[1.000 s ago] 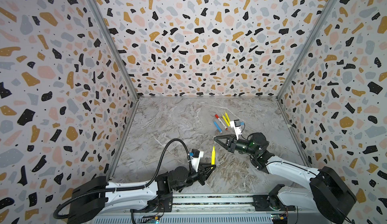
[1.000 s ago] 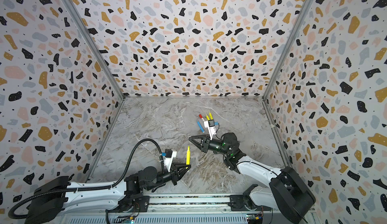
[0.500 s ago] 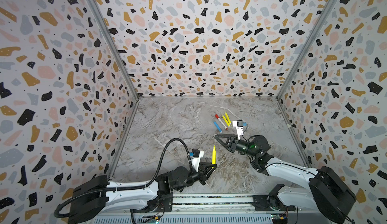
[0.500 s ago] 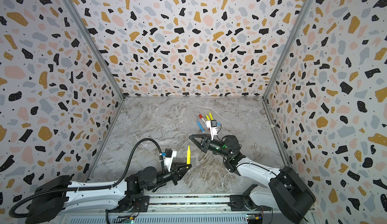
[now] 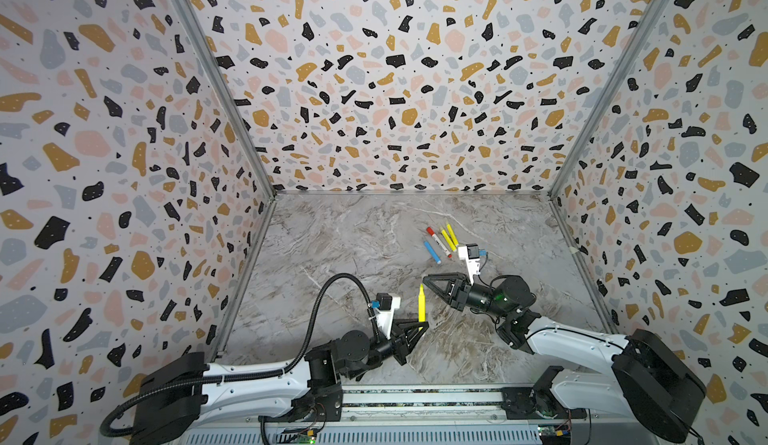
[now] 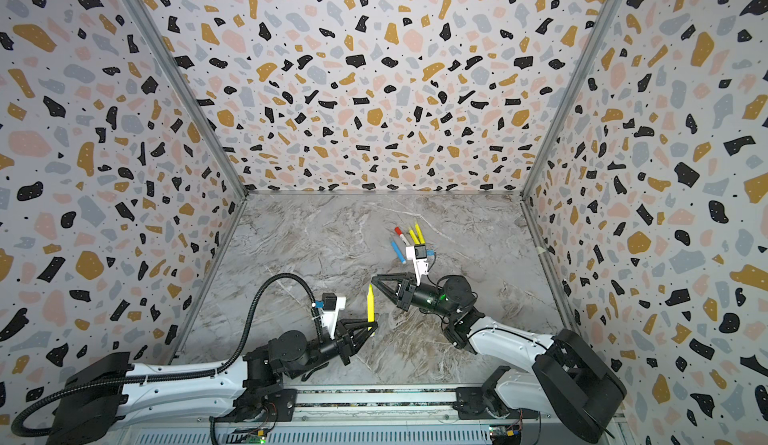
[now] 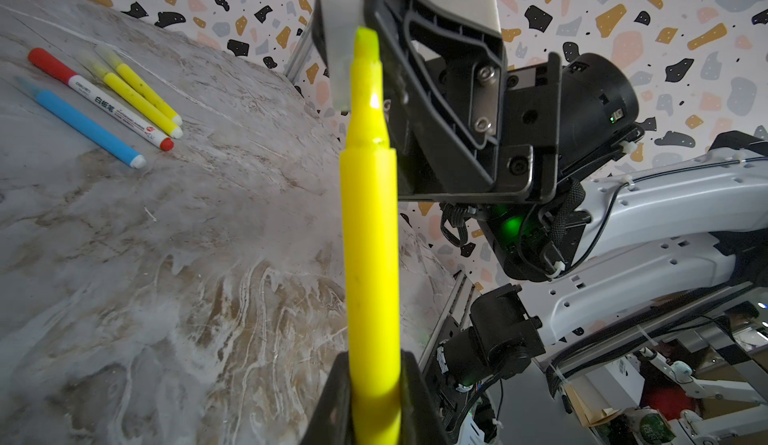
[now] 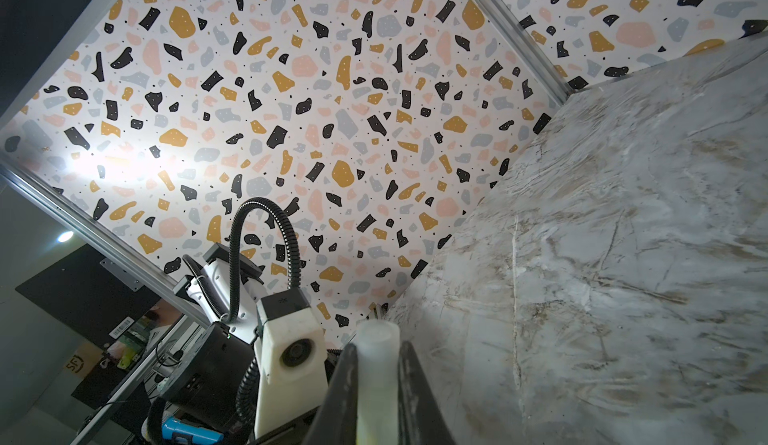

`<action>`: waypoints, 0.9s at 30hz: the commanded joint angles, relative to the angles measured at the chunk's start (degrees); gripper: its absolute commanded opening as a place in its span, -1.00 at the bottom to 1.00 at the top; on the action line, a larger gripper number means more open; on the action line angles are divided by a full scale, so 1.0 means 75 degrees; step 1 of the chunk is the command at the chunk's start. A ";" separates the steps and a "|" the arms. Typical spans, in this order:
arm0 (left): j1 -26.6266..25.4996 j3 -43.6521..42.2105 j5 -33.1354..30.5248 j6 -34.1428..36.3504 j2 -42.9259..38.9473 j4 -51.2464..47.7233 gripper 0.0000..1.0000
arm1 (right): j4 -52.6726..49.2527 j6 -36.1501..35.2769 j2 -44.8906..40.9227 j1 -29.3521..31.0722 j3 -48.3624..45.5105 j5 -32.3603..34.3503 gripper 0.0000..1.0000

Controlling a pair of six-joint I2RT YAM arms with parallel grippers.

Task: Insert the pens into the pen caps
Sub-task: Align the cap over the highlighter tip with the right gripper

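Observation:
My left gripper (image 5: 420, 327) (image 7: 374, 364) is shut on a bright yellow pen (image 5: 422, 308) (image 7: 368, 222) low on its barrel, pointed tip facing away. My right gripper (image 5: 424, 287) (image 8: 376, 351) is shut on a pale translucent pen cap (image 8: 376, 364) (image 7: 338, 48) right at the pen's tip. Whether the tip is inside the cap I cannot tell. On the marble floor behind lie a blue pen (image 5: 432, 251), a white-barrelled pen with red ends (image 5: 439, 242) and two yellow pens (image 5: 449, 238), side by side.
Speckled walls (image 5: 395, 89) close in the marble floor (image 5: 332, 247) on three sides. The arms' rail (image 5: 415, 397) runs along the near edge. The left arm's black cable (image 5: 320, 297) loops above the floor.
My right gripper has shifted slightly, bringing the cap down closer to the pen's tip. The left gripper and its pen have risen slightly.

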 commanded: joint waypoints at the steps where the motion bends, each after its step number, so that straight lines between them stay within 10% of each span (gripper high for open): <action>1: -0.0055 0.0245 -0.0122 0.0204 -0.0103 0.0259 -1.00 | 0.0369 0.0076 -0.0055 0.0055 0.0002 0.0108 -0.94; 27: -0.0059 0.0141 -0.0179 0.0182 -0.0227 0.0210 -1.00 | 0.0343 0.0067 0.0151 0.0086 0.0671 -0.0089 -0.95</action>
